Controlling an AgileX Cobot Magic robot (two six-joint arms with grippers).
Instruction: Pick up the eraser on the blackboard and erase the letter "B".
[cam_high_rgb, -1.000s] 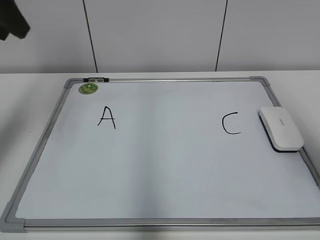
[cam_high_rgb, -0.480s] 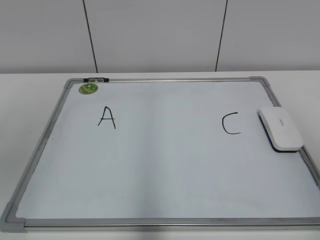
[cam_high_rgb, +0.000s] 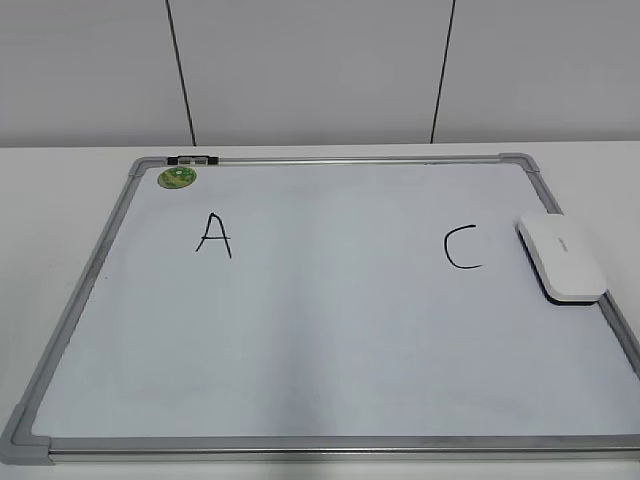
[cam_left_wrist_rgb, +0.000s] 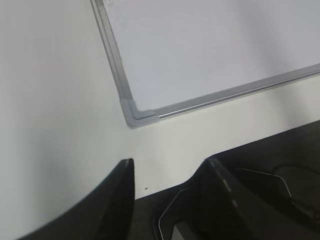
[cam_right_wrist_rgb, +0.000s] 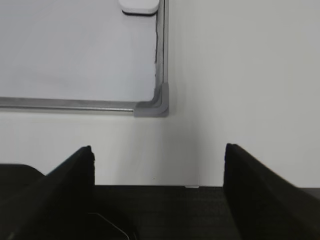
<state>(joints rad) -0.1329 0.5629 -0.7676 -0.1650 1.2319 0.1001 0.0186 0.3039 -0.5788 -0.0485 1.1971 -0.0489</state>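
The blackboard is a white dry-erase board with a silver frame, lying flat on the white table. It bears a black "A" and a black "C"; no letter "B" shows between them. The white eraser lies on the board's right edge, beside the "C", and its end shows in the right wrist view. My left gripper is open and empty above the table's near edge, short of the board's near-left corner. My right gripper is open and empty, short of the near-right corner. Neither gripper shows in the exterior view.
A small round green magnet sits at the board's far-left corner, next to a dark clip on the top rail. A grey panelled wall stands behind the table. White table surface surrounds the board on all sides.
A dark part of an arm at the top left of the exterior view one second ago has gone out of view. The board, letters and eraser have not moved.
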